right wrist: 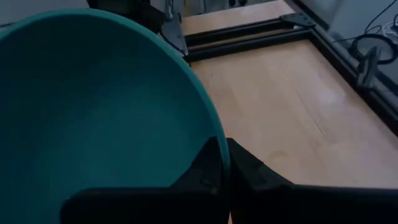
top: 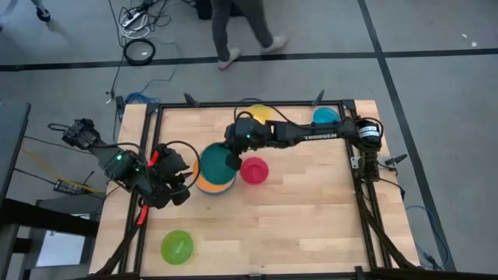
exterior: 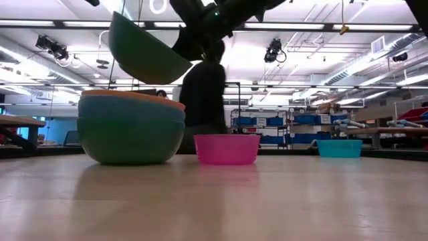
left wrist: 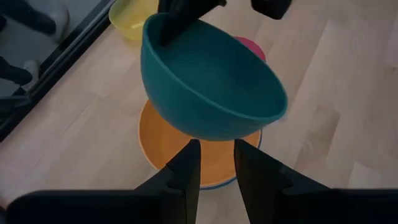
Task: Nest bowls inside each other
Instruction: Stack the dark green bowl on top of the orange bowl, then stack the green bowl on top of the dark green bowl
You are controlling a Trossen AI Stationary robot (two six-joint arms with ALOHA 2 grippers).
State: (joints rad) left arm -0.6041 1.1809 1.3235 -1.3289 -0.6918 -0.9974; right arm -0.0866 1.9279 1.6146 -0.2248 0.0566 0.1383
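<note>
Above the stack: a round teal plastic bowl (top: 216, 165) hangs tilted in the air, clear of the bowls beneath it.
Right gripper (top: 232, 161): its jaws are pinched tight on the teal bowl's rim, as the right wrist view shows, with one finger inside the rim and one outside.
Stack: a nested pile sits left of the worktop's middle, an orange plastic bowl (exterior: 134, 96) on top, a blue one (exterior: 130, 108) under it and a sage green one (exterior: 130, 139) at the base.
Beside the stack: a small pink-red plastic bowl (top: 254, 169) stands upright just to its right, apart from it.
Far edge: a yellow plastic bowl (top: 261, 113) lies near the middle of that edge, partly hidden by the right arm; a cyan plastic bowl (top: 326, 117) sits towards the far right corner.
Near left corner: a lime green plastic bowl (top: 177, 246) stands alone, well apart from the rest.
Left gripper (top: 180, 183): it waits at the left edge close to the stack, jaws parted and holding nothing.
Beyond the worktop: a person (top: 241, 27) walks on the grey floor, near cables (top: 140, 19).
</note>
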